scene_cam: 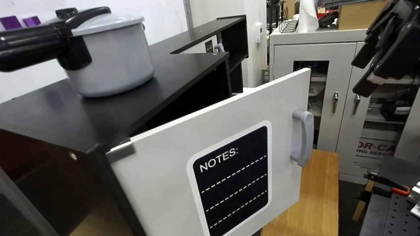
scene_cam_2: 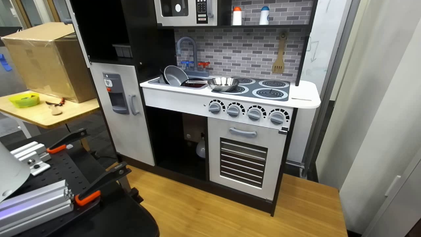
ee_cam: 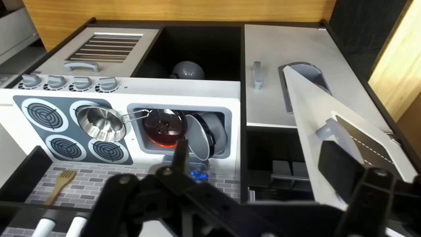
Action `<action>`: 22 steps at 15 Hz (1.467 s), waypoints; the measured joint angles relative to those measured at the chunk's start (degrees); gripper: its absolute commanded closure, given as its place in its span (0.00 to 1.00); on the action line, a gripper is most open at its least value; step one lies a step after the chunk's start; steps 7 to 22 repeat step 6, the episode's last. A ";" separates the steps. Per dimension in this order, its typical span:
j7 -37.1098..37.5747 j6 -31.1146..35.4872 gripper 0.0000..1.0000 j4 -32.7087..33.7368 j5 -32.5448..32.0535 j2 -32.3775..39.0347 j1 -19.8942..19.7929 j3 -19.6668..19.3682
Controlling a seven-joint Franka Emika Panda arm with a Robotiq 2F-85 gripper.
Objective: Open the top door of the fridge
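Note:
The top door (scene_cam: 169, 180), white with a black NOTES panel, stands swung open from the fridge (scene_cam: 52, 118). Its grey handle (scene_cam: 305, 138) is on the free edge. In the wrist view the door (ee_cam: 307, 131) slants out beside the dark upper compartment, where a grey divided bin (ee_cam: 289, 168) sits. In an exterior view only the door's thin edge (scene_cam_2: 75, 28) shows. My gripper (scene_cam: 362, 75) is open and empty, in the air beyond the door's free edge, apart from the handle. In the wrist view my gripper's fingers (ee_cam: 260, 159) are wide apart; one covers part of the handle (ee_cam: 335, 131).
A grey pot (scene_cam: 113, 57) stands on the black top. The closed lower door (scene_cam_2: 123, 131) is below. Beside the fridge are a sink (ee_cam: 233, 125) and stove with a metal pan (scene_cam_2: 223, 84). A black table (scene_cam_2: 65, 164) with clamps stands in front.

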 measured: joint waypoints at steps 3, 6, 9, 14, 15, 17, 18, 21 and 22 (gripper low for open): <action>-0.07 -0.44 0.00 -0.01 0.04 -0.13 -1.23 -0.24; -0.07 -0.47 0.00 -0.01 0.04 -0.13 -1.23 -0.24; -0.07 -0.47 0.00 -0.01 0.04 -0.13 -1.23 -0.24; -0.07 -0.47 0.00 -0.01 0.04 -0.13 -1.23 -0.24; -0.07 -0.47 0.00 -0.01 0.04 -0.13 -1.23 -0.24; -0.07 -0.47 0.00 -0.01 0.04 -0.13 -1.23 -0.24; -0.07 -0.47 0.00 -0.01 0.04 -0.13 -1.23 -0.24; -0.07 -0.47 0.00 -0.01 0.04 -0.13 -1.23 -0.24; -0.07 -0.47 0.00 -0.01 0.04 -0.13 -1.23 -0.24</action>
